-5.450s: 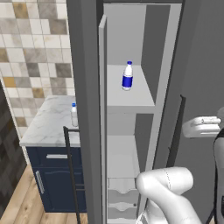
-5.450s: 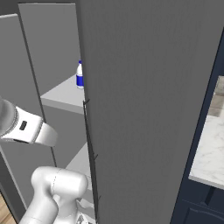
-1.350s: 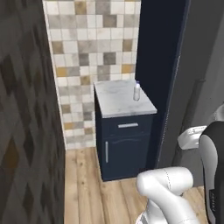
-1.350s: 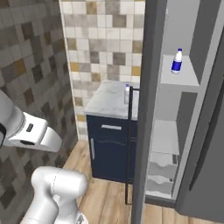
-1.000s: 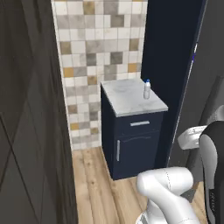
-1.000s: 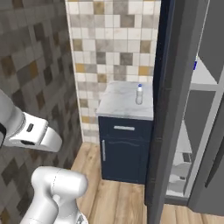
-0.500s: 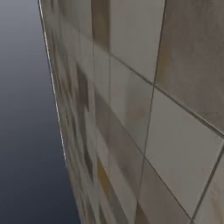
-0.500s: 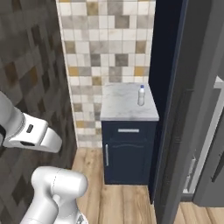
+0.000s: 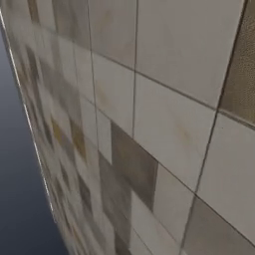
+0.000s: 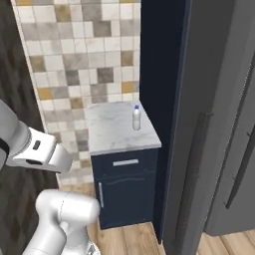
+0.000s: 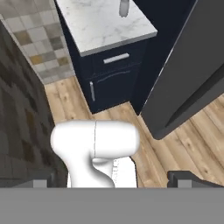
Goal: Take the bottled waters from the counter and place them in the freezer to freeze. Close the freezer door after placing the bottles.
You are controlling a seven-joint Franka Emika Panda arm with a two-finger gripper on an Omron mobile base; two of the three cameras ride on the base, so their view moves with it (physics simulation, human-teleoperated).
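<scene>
- The arm (image 10: 30, 144) rises at the lower left of the right base view, white forearm angled across in front of the tiled wall (image 10: 74, 55); the gripper (image 11: 116, 178) points down toward the wooden floor (image 11: 192, 144), its 2 dark finger tips far apart at the lower corners of the hand view, jaws spread wide and holding nothing
- 1 plain whitish bottle (image 10: 136, 118) stands upright on the counter (image 10: 114, 132), near its right rear edge, beside the tall navy panel; the freezer door (image 10: 199, 129) stands ajar to the right
- Against half a second ago, the right base view has shifted; cabinet and bottle sit slightly lower and nearer; the left base view stays pressed close against wall tiles (image 9: 149, 124)
</scene>
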